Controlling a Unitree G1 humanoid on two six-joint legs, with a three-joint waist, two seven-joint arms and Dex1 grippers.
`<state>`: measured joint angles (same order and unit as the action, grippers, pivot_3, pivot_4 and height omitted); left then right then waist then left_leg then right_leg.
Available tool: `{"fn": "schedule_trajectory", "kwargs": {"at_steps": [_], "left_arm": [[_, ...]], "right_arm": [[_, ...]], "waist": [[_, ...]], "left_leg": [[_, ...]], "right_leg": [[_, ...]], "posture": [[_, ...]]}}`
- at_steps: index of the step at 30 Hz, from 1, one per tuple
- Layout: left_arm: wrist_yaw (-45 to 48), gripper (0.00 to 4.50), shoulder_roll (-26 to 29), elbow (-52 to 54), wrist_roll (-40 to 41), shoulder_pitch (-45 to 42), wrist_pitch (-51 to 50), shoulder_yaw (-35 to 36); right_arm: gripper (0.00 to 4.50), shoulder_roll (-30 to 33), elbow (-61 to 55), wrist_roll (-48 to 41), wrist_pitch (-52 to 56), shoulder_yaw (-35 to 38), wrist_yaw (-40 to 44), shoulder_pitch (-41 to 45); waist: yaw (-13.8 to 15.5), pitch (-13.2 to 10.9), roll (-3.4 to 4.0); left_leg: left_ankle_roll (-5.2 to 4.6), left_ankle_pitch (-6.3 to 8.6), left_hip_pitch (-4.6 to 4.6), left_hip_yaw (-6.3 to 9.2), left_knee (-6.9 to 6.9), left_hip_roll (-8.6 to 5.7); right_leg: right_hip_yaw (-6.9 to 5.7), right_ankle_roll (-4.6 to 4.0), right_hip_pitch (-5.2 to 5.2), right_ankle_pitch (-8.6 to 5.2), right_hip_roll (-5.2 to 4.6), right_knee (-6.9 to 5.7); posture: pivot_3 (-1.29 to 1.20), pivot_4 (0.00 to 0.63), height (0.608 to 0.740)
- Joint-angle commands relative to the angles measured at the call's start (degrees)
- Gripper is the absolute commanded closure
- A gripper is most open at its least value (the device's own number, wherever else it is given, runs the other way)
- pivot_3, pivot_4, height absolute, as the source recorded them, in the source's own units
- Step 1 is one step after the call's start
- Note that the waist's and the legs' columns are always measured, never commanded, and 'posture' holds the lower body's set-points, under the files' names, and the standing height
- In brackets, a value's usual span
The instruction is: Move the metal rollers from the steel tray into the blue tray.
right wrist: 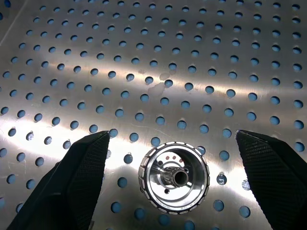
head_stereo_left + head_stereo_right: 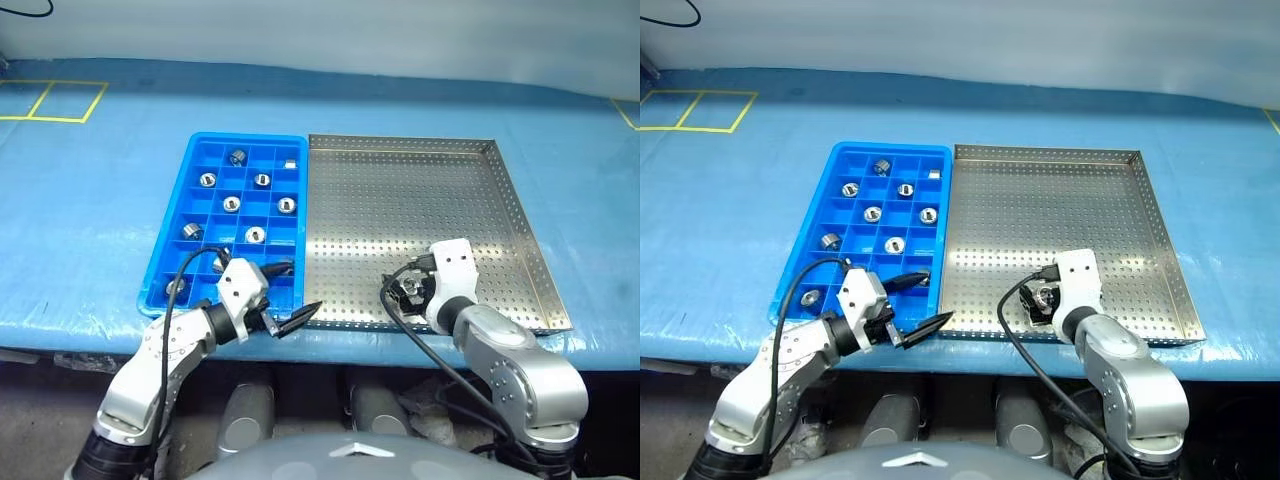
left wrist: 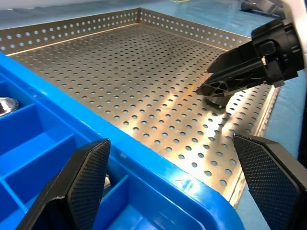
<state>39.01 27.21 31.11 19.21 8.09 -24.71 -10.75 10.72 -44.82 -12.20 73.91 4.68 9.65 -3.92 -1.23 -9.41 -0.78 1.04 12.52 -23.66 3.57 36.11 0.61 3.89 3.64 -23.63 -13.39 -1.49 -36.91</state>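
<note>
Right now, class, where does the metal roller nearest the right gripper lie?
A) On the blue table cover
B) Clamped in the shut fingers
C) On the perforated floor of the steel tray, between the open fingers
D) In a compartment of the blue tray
C: the metal roller rests on the steel tray floor, with the right gripper open around it, fingers apart from it.

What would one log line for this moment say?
right gripper: open over last roller in steel tray | left gripper: open, empty | blue tray: several rollers

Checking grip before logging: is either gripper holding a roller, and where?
Nothing held. The right gripper stands open around a roller lying on the steel tray.
</note>
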Motion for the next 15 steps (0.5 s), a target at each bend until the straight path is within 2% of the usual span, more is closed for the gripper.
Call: {"fn": "schedule_trajectory", "kwargs": {"at_steps": [1,7,11,15], "left_arm": [[1.1,0.0,0.6,2.2,0.9,-0.1,0.5,-0.7],[1.8,0.0,1.2,1.9,0.3,0.7,1.6,-1.1],[1.8,0.0,1.2,1.2,0.0,1.4,2.7,-0.8],[1.2,0.0,0.8,0.8,-0.1,2.3,4.0,-0.2]], "right_arm": [[0.05,0.0,0.3,-0.4,-1.3,0.9,-0.1,-0.6],[0.05,-0.7,3.1,-0.5,-2.9,0.5,-0.3,-1.4],[0.97,-0.9,3.3,-0.7,-3.2,0.1,-0.5,-0.8],[2.35,0.5,0.6,-1.5,-1.7,-0.5,0.1,0.7]], "waist": [[0.0,0.0,0.0],[0.1,0.0,0.0],[0.0,0.0,-0.01],[0.1,0.0,0.01]], "left_leg": [[0.0,0.0,0.01,-0.01,0.01,0.0],[0.0,0.0,0.01,-0.01,0.0,0.0],[0.0,0.0,0.06,-0.01,0.01,0.01],[0.0,0.0,0.08,-0.01,0.01,0.01]], "right_leg": [[0.01,0.0,0.0,0.0,0.0,0.0],[0.01,0.0,0.01,0.0,0.0,0.0],[0.01,0.0,0.06,0.0,0.01,-0.01],[0.01,0.0,0.07,0.0,0.0,-0.02]], "posture": [[0.04,0.15,0.74],[0.05,0.15,0.74],[0.05,0.15,0.74],[0.06,0.15,0.74]]}}
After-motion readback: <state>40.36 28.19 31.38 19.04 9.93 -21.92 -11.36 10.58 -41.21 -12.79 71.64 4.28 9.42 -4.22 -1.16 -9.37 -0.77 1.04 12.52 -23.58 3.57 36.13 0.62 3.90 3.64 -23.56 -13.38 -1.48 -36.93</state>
